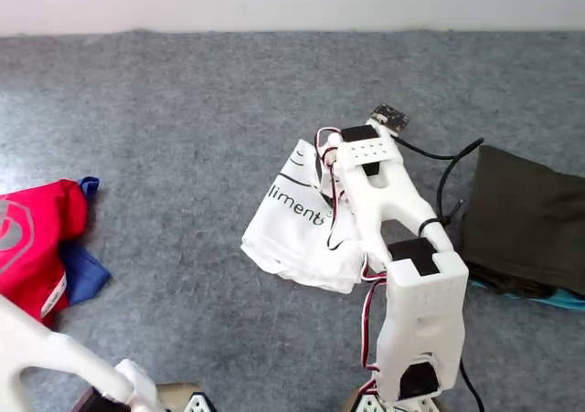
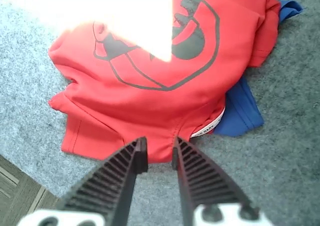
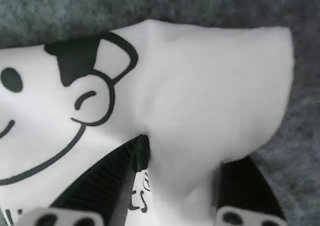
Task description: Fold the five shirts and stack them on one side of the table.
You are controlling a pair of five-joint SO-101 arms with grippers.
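A white shirt (image 1: 297,225) with black print lies folded in the middle of the grey table. My right gripper (image 3: 185,171) is closing on a raised fold of the white shirt (image 3: 200,100); from above the gripper (image 1: 325,176) sits at the shirt's far edge. A red shirt (image 2: 150,80) with a dark round print lies on a blue shirt (image 2: 242,113) at the table's left edge. My left gripper (image 2: 160,156) hovers just off the red shirt's hem, its fingers slightly open with nothing between them. The red shirt (image 1: 37,243) and blue shirt (image 1: 82,270) lie unfolded.
A folded dark shirt (image 1: 530,220) rests on a light blue one (image 1: 558,298) at the right edge. The left arm (image 1: 46,353) stands at the front left corner. Bare grey carpet (image 1: 183,129) covers the back and centre left. The table edge (image 2: 30,178) runs near the red shirt.
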